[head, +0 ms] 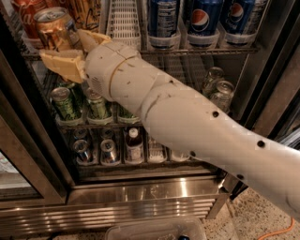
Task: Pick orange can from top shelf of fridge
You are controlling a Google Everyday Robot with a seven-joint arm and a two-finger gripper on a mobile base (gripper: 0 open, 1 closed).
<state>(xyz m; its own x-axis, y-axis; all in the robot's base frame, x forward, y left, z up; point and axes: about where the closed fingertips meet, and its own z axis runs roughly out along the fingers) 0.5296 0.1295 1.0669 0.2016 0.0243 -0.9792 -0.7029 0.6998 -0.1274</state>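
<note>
1. The gripper [64, 46] sits at the left front edge of the top shelf [197, 49], its 2 tan fingers [63, 65] clamped on the orange can [55, 29].
2. The orange can is tilted, silver lid toward the camera, just in front of the top shelf's left end.
3. A red Coca-Cola can [26, 14] stands at the top shelf's far left, and 3 blue cans [204, 18] stand on its right half.
4. A white lane tray [124, 18] runs along the top shelf's middle.
5. Green cans [65, 101] stand on the rack just below the top shelf, where the white arm [187, 117] crosses in front.
6. The fridge [140, 190] shows its steel base well below the top shelf.
</note>
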